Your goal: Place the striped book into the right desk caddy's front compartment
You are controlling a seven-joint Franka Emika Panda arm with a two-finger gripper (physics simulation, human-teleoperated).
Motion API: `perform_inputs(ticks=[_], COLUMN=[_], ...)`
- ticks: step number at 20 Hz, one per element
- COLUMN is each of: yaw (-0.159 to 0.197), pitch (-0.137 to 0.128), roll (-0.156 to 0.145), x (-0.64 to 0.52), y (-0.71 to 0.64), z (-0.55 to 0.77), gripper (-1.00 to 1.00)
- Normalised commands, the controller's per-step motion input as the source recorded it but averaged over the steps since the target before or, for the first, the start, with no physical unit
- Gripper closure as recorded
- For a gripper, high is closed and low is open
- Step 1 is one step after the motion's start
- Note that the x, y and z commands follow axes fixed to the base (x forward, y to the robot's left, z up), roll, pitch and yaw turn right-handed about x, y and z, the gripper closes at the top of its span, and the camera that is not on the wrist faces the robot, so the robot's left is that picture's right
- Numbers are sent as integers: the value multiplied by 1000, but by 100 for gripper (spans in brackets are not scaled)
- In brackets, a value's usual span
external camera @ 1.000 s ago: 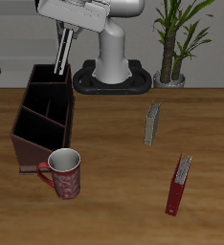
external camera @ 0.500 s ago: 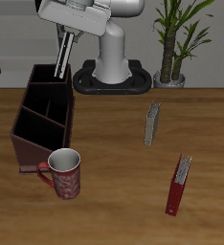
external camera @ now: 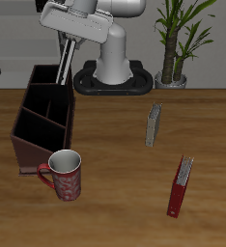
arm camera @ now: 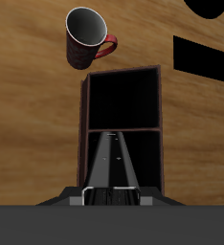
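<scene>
— State of the jaws?

— My jaws (external camera: 70,39) are clamped on the book (external camera: 65,60), which hangs tilted above the caddy (external camera: 33,135), its lower end over the back section.

— What changed?

— In the last second I moved the whole book forward and down; its tilt barely changed.

— Consequence?

— The front compartment lies nearer the mug (external camera: 64,175). I judge I must carry forward before lowering.

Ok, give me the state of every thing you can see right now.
Gripper: shut on the striped book.
Striped book: held, hanging tilted above the caddy.
Caddy: upright; visible compartments empty.
Mug: upright.
Red book: upright on table.
Grey book: on table.
</scene>
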Motion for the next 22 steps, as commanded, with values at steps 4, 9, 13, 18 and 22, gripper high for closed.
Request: perform_inputs(ticks=[4, 9, 13, 18, 22], yaw=[-15, -7, -8, -7, -4], pitch=[14, 16, 16, 10, 32], roll=[8, 11, -3, -2, 3], x=[38, -17, 40, 50, 47], y=[22, 64, 24, -24, -14], z=[-121, -99, -111, -105, -152], gripper=[100, 100, 100, 100, 100])
